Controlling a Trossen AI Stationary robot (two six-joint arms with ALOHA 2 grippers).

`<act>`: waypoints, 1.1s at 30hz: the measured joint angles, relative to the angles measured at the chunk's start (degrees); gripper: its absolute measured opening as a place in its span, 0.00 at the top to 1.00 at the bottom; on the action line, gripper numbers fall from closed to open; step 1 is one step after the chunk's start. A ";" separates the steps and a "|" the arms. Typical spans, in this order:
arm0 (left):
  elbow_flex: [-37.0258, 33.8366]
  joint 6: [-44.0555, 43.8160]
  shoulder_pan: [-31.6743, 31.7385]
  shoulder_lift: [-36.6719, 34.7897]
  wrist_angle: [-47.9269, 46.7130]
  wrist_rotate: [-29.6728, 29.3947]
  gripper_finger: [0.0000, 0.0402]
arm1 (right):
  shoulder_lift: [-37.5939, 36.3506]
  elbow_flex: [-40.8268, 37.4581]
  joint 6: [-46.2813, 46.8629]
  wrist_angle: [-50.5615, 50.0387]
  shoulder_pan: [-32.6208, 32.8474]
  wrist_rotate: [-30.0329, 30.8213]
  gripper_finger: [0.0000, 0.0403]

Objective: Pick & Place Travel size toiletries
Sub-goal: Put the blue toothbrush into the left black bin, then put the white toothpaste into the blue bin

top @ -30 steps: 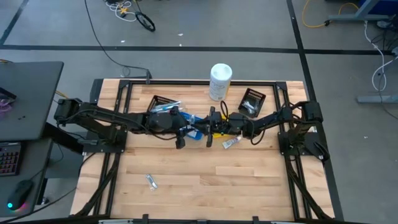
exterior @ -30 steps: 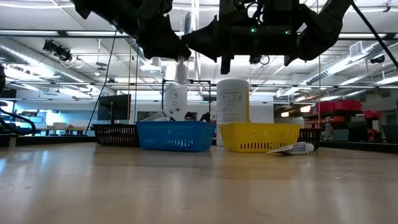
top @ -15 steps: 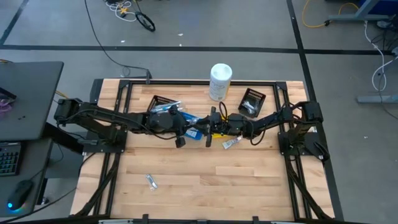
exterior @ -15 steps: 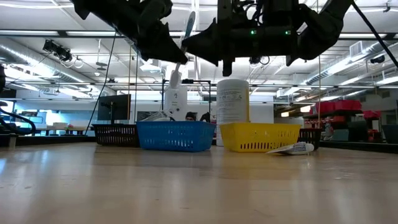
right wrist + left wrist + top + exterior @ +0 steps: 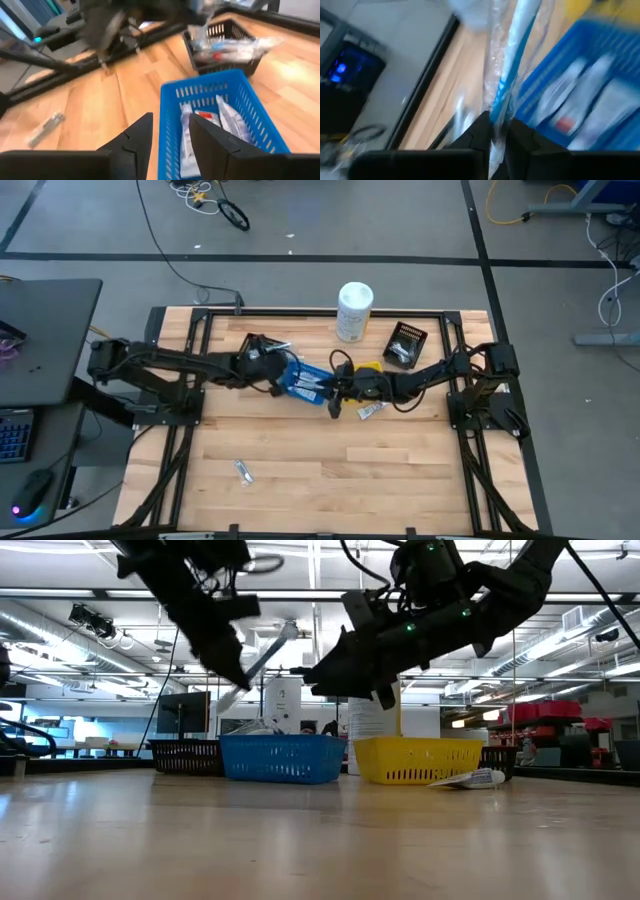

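Observation:
A slim pale toothbrush (image 5: 512, 65) with a blue stripe, in a clear wrapper, is held in my left gripper (image 5: 500, 132), which is shut on it. In the low view the toothbrush (image 5: 270, 650) slants above the blue bin (image 5: 283, 758). In the high view my left gripper (image 5: 278, 370) hangs at that blue bin's (image 5: 305, 380) left end. My right gripper (image 5: 172, 142) is open and holds nothing. It hangs above the near end of the bin (image 5: 200, 82), where white tubes (image 5: 200, 125) lie. My right gripper (image 5: 335, 398) stands just right of the bin. My left gripper pinches the wrapped toothbrush between its two fingers, near the lower end (image 5: 499, 107). The long part sticks out beyond the fingertips, crosswise to the fingers. It is lifted clear and slants upward over the blue bin.
A yellow bin (image 5: 368, 367) stands right of the blue one. Black bins (image 5: 262, 345) (image 5: 405, 343) and a white canister (image 5: 354, 310) stand at the back. A white tube (image 5: 372, 410) lies by the yellow bin. A wrapped item (image 5: 243, 471) lies at the near left.
The toothbrush stood upright between the two grippers; it now slants in my left gripper, which has drawn back toward the table's left and far side and has turned. My right gripper has tipped down toward the blue bin.

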 joint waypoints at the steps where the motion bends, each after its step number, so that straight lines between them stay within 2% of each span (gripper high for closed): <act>1: 0.00 0.51 1.47 0.00 -2.34 0.62 0.88 | 0.01 0.00 0.04 -0.39 0.06 -0.05 0.66; 4: 0.00 1.23 6.46 0.00 -9.06 2.09 0.85 | 0.00 0.00 -0.22 -0.28 0.09 -0.04 0.66; 8: 0.00 4.54 13.43 0.11 -14.93 4.40 0.88 | 0.00 0.00 -0.36 0.14 0.02 0.36 0.66; 14: 0.00 11.77 21.47 0.13 -13.11 15.18 0.92 | 0.00 0.00 -0.43 0.02 0.00 0.77 0.66; 19: 0.00 14.24 23.61 0.13 -9.99 20.37 0.87 | 0.00 0.00 -0.44 -0.11 0.00 0.77 0.66; 25: 0.00 16.18 23.61 0.15 -10.14 22.72 0.78 | 0.00 0.00 -0.44 -0.30 0.12 0.34 0.66; 33: 0.00 15.07 23.61 0.15 -10.07 17.17 0.65 | -0.02 0.00 -0.40 -0.30 0.17 -1.64 0.66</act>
